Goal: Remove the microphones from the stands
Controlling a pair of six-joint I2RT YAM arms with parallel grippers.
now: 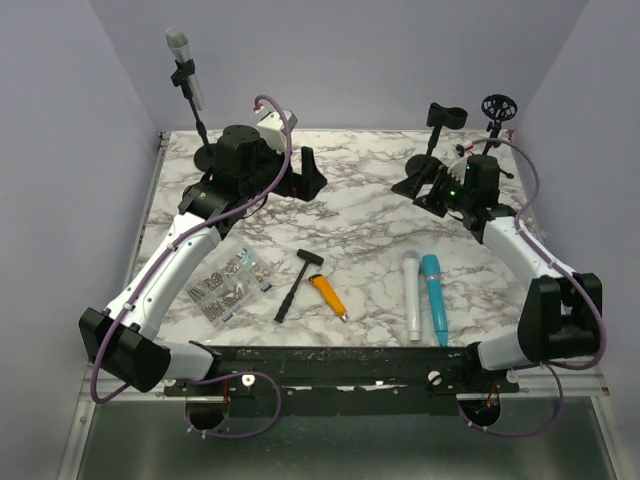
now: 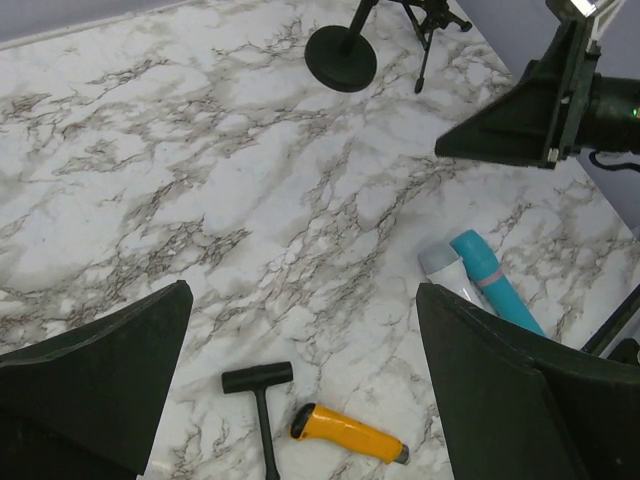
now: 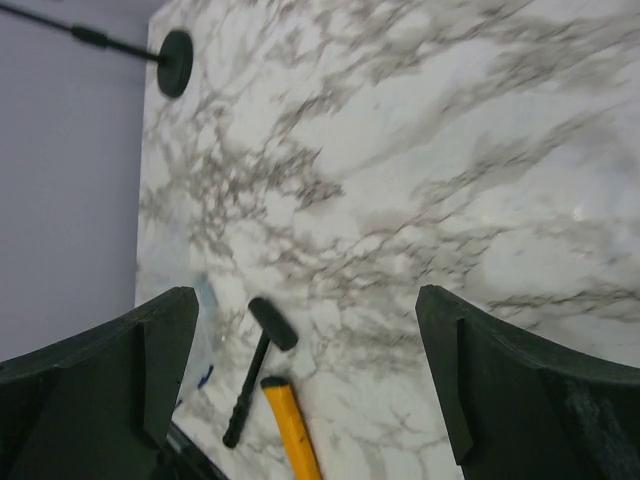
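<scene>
Approach: silver microphone [image 1: 178,45] clipped on thin black stand [image 1: 196,108].
Left tool [image 2: 303,310], right tool [image 3: 303,310] both apart; left should reach up.

Marble-look worktop [image 1: 360,225], white with grey veins. Front left: clear bag of small hardware [image 1: 226,283]. Right of it a black hammer [image 1: 295,283], head toward the back, with an orange-handled tool [image 1: 328,296] just beside its handle. Front right: white microphone [image 1: 411,294] and teal microphone [image 1: 436,297] lying side by side. Back-left corner — round mic stand base [image 3: 175,62]; back right — second round stand base [image 2: 341,58].
</scene>
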